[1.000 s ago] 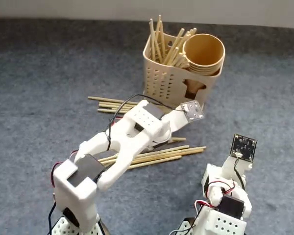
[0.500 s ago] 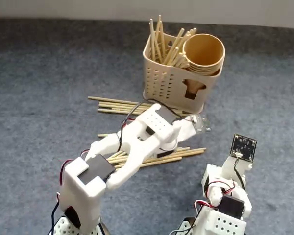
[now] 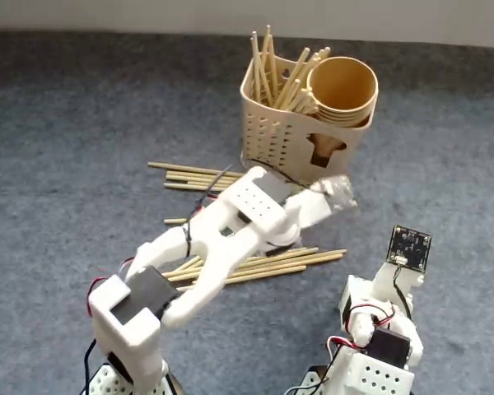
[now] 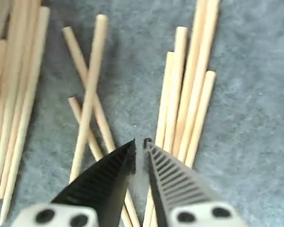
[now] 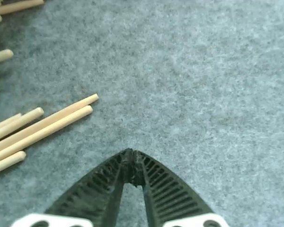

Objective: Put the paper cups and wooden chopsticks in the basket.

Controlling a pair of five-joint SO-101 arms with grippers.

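Nearest, the right end effector [image 5: 131, 156] sits closed and empty just above the surface [image 5: 217, 71]. Farther out, the left end effector [image 4: 139, 144] hangs over the loose chopsticks [image 4: 180, 94] with only a narrow slit between its jaws, holding nothing. To grasp well, it should probably open wider, turn across one chopstick that lies apart from the others, and go down until the jaws pass both sides. Beyond stands the basket [image 3: 280, 136], already holding the cups [image 3: 343, 82] and many chopsticks. Compared with half a second ago, the left wrist has shifted slightly toward the basket, while the right arm has not moved.
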